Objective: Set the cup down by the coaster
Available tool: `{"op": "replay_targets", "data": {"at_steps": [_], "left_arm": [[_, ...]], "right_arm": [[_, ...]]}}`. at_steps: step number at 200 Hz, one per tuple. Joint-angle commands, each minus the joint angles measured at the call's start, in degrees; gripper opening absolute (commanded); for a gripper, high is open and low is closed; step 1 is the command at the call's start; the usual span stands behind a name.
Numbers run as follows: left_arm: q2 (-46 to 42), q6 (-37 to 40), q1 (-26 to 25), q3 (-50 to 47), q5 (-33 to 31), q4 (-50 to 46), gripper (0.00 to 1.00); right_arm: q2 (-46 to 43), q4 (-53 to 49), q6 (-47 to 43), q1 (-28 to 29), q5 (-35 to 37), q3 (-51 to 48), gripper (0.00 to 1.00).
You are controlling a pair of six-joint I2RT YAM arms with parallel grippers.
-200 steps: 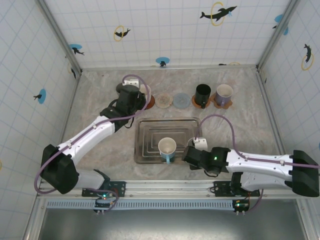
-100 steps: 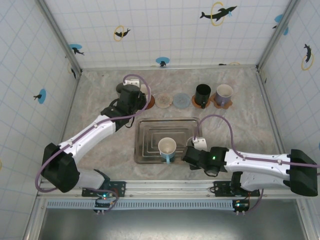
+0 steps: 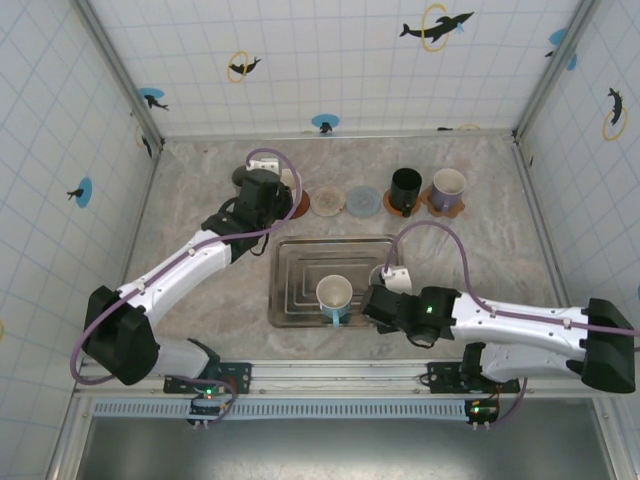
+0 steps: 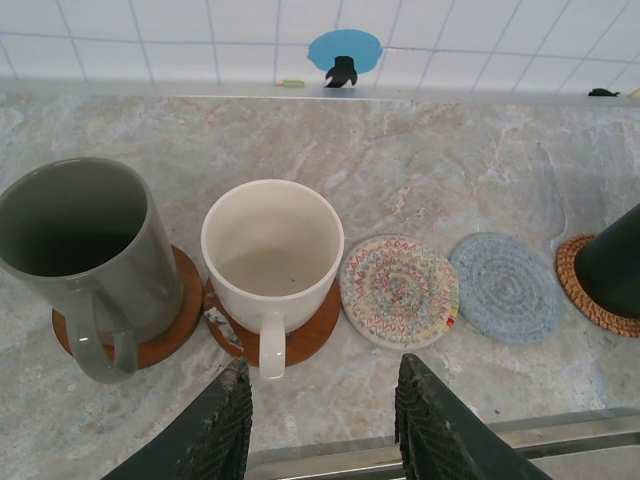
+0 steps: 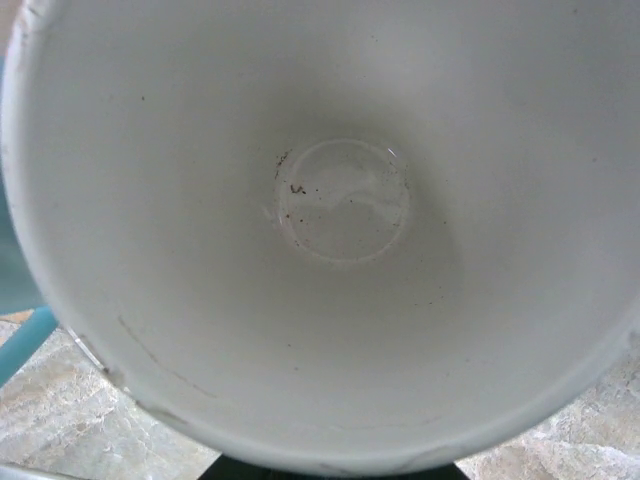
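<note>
The cup point(image 3: 334, 294), white inside with a light blue handle, stands upright in the metal tray point(image 3: 290, 245). My right gripper point(image 3: 362, 303) is at the cup's right side, shut on the near wall of another cup. In the right wrist view this other cup's white inside point(image 5: 340, 200) is very close, and one dark finger point(image 5: 330, 472) shows under the rim. Two bare coasters lie at the back: a multicoloured woven one point(image 4: 399, 290) and a blue-grey one point(image 4: 505, 287). My left gripper point(image 4: 325, 425) is open, high in front of a white cup point(image 4: 272, 250) on a brown coaster.
A grey mug point(image 4: 85, 250) sits on a brown coaster at the left. A black cup point(image 3: 406, 189) and a pale cup point(image 3: 448, 188) on an orange coaster stand at the back right. Tiled walls close in three sides.
My right gripper has closed in on the other cup's wall, and the arm has shifted slightly towards the back. The blue-handled cup stays in the tray. The left arm has not moved.
</note>
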Motion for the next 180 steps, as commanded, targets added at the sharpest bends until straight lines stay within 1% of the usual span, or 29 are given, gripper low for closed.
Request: {"op": "replay_targets", "data": {"at_steps": [1,27,99,180], "left_arm": [[0.25,1.32,-0.49,1.50,-0.98,0.12,0.40],[0.00,1.07,-0.51,1.19,-1.62,0.48,0.40],[-0.56,1.56,-0.56,0.03,-1.56,2.52,0.39],[-0.99,2.46,-0.48,-1.01,-2.58,4.46,0.39]], "right_arm": [[-1.00,0.79,-2.13,-1.52,3.04,2.82,0.00],[-1.01,1.61,-4.23,-4.18,2.24,3.50,0.00],[2.17,2.75,-14.00,-12.72,-0.87,8.65,0.00],[11.83,3.72,-25.75,-21.03,-5.07,19.45,0.00]]}}
